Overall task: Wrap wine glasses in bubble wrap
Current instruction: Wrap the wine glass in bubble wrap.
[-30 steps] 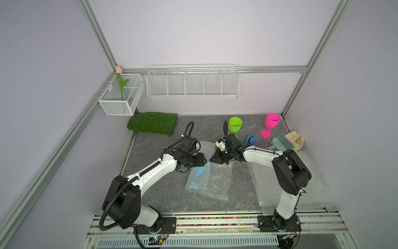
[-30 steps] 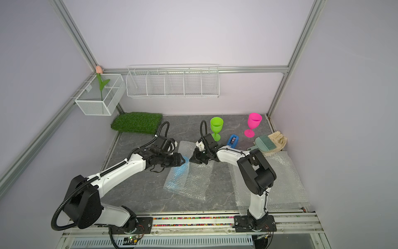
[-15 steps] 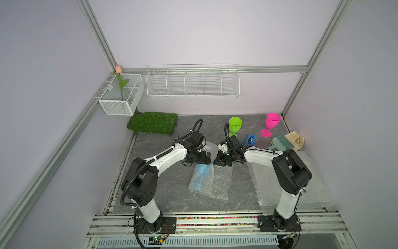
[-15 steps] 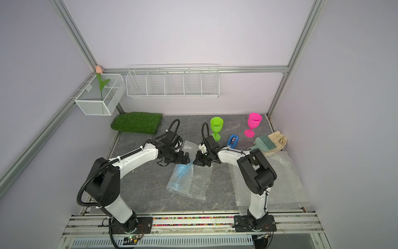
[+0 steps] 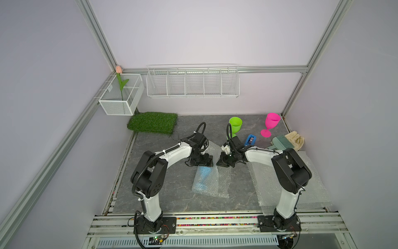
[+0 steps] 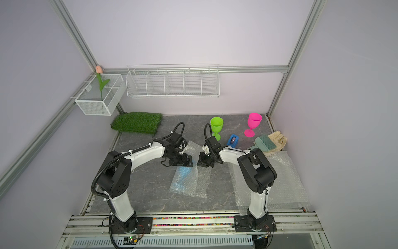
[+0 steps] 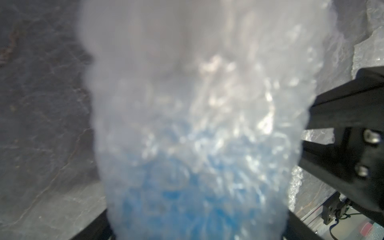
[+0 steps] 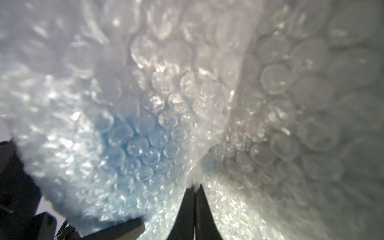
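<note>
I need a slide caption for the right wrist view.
Right gripper shut on bubble wrap covering the blue goblet.

Blue goblet [image 5: 203,172] lies inside folded bubble wrap [image 5: 212,187]; green goblet [image 5: 235,125] and pink goblet [image 5: 271,121] stand upright behind.

Grey marbled tabletop [image 5: 163,194] — bubble wrap [image 5: 215,187], turf mat [image 5: 153,122], green goblet [image 5: 235,124], pink goblet [image 5: 271,121]

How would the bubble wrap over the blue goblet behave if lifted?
Probably floppy: the bubble wrap creases where the right end effector pinches it. Likely light, and it may slip off the blue goblet, being only folded over.
</note>
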Available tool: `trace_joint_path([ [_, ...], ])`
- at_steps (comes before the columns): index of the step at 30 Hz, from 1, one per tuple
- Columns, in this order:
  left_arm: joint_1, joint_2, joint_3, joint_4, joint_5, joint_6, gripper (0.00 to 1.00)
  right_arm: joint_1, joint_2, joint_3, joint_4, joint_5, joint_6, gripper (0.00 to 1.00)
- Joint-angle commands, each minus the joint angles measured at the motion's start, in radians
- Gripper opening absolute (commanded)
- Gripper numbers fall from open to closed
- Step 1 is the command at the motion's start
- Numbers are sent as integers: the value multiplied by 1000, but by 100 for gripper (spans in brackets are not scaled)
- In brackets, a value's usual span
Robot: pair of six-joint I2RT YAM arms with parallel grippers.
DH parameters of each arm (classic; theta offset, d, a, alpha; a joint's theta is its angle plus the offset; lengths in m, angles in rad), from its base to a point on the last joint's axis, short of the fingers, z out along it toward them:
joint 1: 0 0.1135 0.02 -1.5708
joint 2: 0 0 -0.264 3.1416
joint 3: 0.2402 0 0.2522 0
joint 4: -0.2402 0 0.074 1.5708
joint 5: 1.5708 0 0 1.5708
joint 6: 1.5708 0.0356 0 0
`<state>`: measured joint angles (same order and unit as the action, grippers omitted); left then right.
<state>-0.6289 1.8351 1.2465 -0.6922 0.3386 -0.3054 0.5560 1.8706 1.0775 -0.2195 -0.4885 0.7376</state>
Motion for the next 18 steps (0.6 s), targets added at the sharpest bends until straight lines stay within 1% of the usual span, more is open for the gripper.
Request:
trace_joint_path([
  [1,-1,7,-19,35,33,-18,84,-9,11,17,-52,34,-38,7],
  [2,-1,9,-25,42,33,-27,83,-9,5,22,-65,40,-44,7],
  [4,0,3,-42,58,20,-49,80,-8,-9,32,-100,59,-56,13],
  [5,2,-4,-51,68,20,-59,79,-8,-18,35,-117,68,-60,17],
  [8,18,-32,-102,125,43,-110,77,-9,-61,45,-169,95,-71,37],
  [9,26,-46,-125,154,61,-128,76,-8,-74,48,-186,100,-75,42],
  [10,34,-61,-149,183,76,-147,76,-8,-84,56,-208,103,-79,44],
  [14,79,-119,-245,279,133,-203,74,13,-109,74,-234,68,-66,46],
  [18,127,-169,-332,354,184,-237,73,68,-93,104,-219,-4,-44,46],
])
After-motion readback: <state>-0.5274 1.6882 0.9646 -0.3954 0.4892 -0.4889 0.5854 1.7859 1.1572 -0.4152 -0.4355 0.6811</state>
